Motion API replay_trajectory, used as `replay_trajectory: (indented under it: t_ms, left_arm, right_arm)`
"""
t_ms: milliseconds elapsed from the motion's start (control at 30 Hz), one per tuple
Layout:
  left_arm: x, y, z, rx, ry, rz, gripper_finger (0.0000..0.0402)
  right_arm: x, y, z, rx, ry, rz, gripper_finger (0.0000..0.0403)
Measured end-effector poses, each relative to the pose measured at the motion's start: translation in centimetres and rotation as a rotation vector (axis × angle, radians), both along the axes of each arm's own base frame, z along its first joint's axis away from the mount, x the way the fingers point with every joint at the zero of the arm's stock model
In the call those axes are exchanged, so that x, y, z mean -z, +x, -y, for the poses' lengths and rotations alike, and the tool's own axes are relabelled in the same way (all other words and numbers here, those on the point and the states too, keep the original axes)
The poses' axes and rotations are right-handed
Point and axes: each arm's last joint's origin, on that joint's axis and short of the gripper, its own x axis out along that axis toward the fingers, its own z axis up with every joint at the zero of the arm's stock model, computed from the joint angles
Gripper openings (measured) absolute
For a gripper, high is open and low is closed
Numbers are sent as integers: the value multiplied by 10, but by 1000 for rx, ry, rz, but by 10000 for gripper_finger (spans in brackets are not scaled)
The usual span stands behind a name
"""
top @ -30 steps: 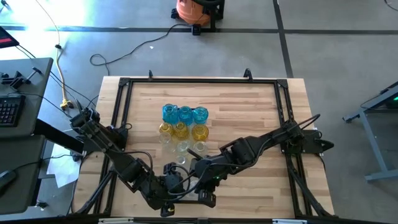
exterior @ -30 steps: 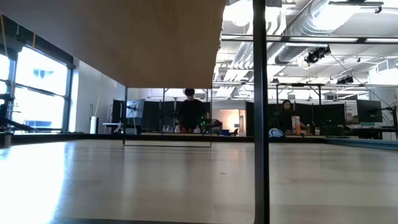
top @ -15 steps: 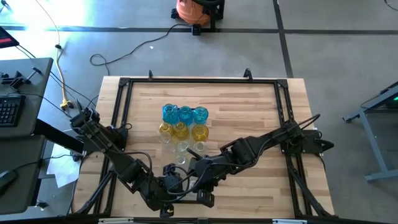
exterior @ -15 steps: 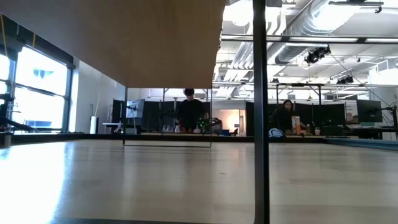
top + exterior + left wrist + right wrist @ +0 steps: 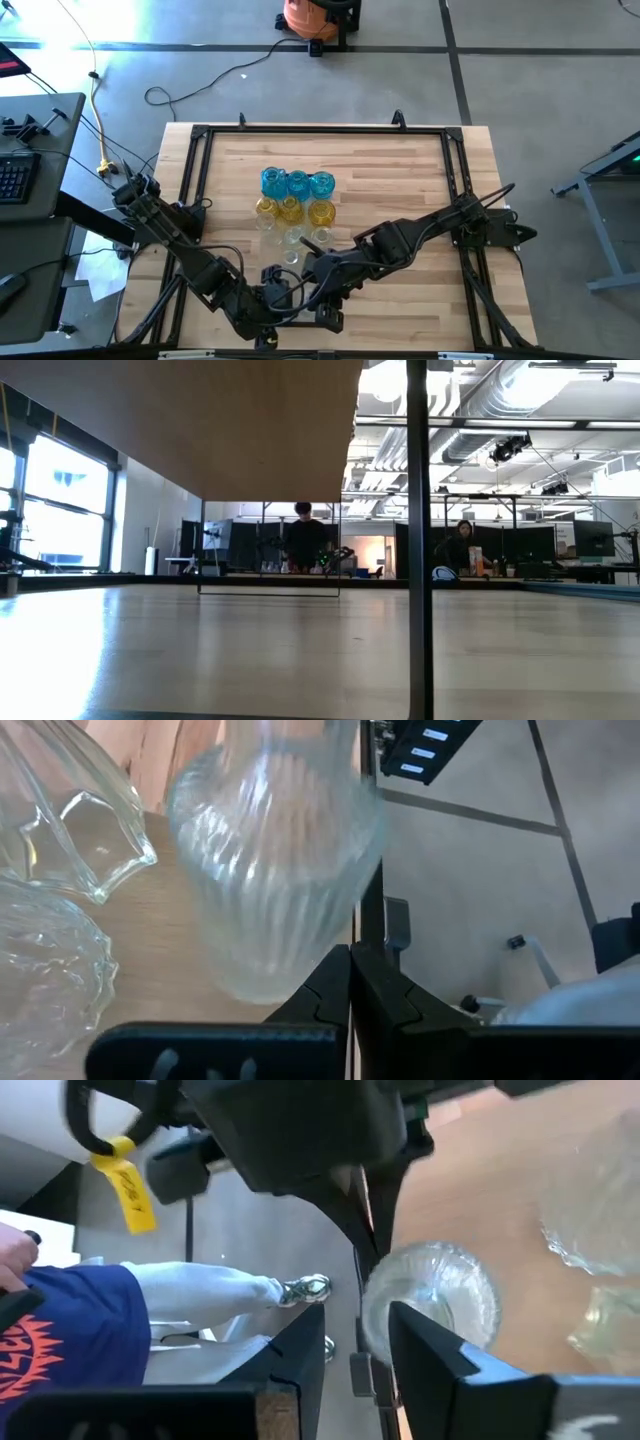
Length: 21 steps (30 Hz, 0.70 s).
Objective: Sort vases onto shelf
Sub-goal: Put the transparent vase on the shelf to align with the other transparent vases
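A clear ribbed vase (image 5: 270, 870) stands upright on its base on a pale wood panel (image 5: 150, 950), close to the panel's edge. It also shows from above (image 5: 430, 1295). My left gripper (image 5: 350, 985) is shut, with its tips at the vase's lower side. My right gripper (image 5: 355, 1335) is open, and the vase lies just past its fingertips. Both grippers meet near the table's near edge (image 5: 300, 295). Two more clear vases (image 5: 60, 830) stand beside the ribbed one. Blue vases (image 5: 297, 183), yellow vases (image 5: 292, 210) and clear vases (image 5: 292, 240) cluster mid-table. A smooth pale panel, the shelf (image 5: 180, 420), fills the low view's top. My left gripper's shut fingertips (image 5: 345, 960) stand level at the ribbed vase's lower side (image 5: 300, 970), but I cannot tell whether they touch it. My right gripper's fingers (image 5: 430, 1350) stand apart in front of the vase, one of them covers its near side, and I cannot tell whether they touch.
A dark frame (image 5: 320, 130) runs around the plank tabletop. A dark post (image 5: 420, 540) stands in the low view. Past the table's near edge is a person in blue and white clothing (image 5: 90, 1330). An orange vacuum (image 5: 315, 15) sits on the floor beyond the far edge.
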Motion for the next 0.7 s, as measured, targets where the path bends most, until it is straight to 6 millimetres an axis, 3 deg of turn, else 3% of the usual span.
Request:
replay_trajectory:
  t_ms: [433, 700]
  left_arm:
    - [9, 3, 5, -7, -8, -26, 0]
    - [4, -9, 12, 26, -6, -21, 0]
  right_arm:
    - [-2, 0, -3, -7, 10, 25, 94]
    - [2, -7, -9, -7, -18, -25, 94]
